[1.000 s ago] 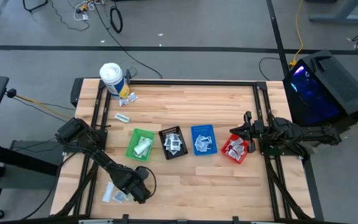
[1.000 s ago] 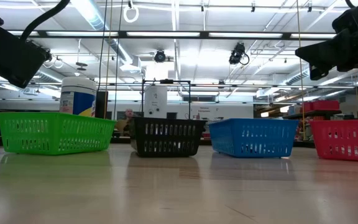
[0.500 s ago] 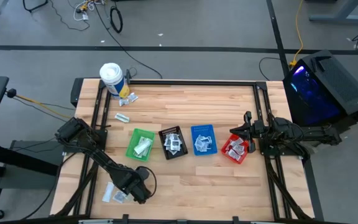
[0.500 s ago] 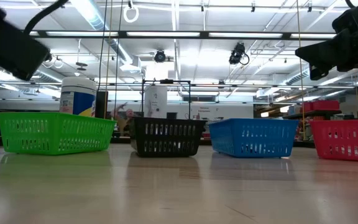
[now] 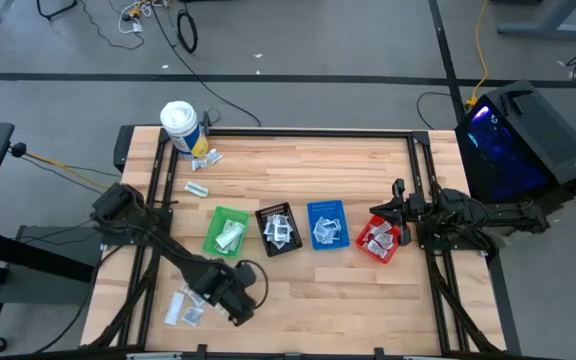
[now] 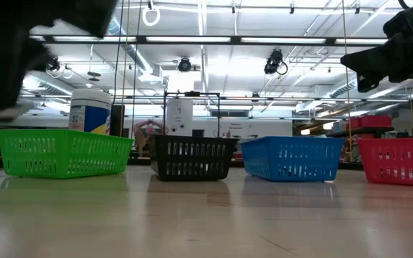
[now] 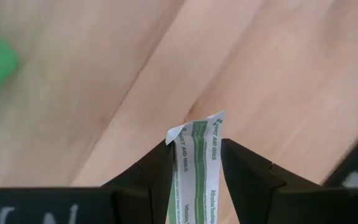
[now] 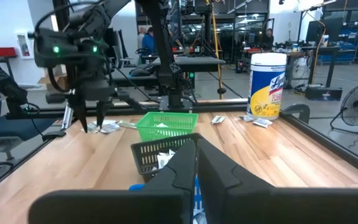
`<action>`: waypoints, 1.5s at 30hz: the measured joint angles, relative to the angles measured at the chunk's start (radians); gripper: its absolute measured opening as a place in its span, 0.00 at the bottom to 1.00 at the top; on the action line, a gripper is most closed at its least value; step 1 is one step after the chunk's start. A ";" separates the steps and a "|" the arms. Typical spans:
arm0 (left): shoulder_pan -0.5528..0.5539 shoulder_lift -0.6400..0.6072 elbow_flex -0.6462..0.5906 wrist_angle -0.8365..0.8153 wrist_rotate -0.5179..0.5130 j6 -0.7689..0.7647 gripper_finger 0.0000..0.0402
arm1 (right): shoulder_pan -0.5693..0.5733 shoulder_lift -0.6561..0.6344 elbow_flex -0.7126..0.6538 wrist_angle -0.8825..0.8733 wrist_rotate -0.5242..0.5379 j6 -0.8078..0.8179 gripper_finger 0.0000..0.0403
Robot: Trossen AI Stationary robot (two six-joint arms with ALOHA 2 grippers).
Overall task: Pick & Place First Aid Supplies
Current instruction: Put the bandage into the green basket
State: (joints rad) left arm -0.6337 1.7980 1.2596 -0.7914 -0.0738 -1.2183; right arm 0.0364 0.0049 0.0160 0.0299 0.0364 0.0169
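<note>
A green-printed strip packet is clenched in the left claw above the counter; transfer is judged underway. Right claw is closed, empty. Bin selection is required next.

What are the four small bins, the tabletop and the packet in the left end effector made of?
Green bin, black bin, blue bin, red bin: likely moulded plastic, slotted mesh walls.
Tabletop: light wood planks with visible seams, slight sheen.
White green-printed strip packet in the left end effector: looks like thin paper, one corner curled.
</note>
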 joint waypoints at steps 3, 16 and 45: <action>0.038 -0.003 0.032 0.006 -0.009 0.061 0.36 | 0.000 0.000 0.000 0.000 0.000 0.000 0.06; 0.206 -0.009 0.176 -0.221 -0.039 0.271 0.36 | 0.000 0.000 0.000 0.000 0.000 0.000 0.06; 0.380 -0.272 -0.070 -0.344 -0.143 0.110 0.36 | 0.000 0.000 0.000 0.000 0.000 0.000 0.06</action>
State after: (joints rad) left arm -0.2532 1.5262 1.1894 -1.1358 -0.2169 -1.1082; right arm 0.0364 0.0051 0.0162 0.0299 0.0364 0.0170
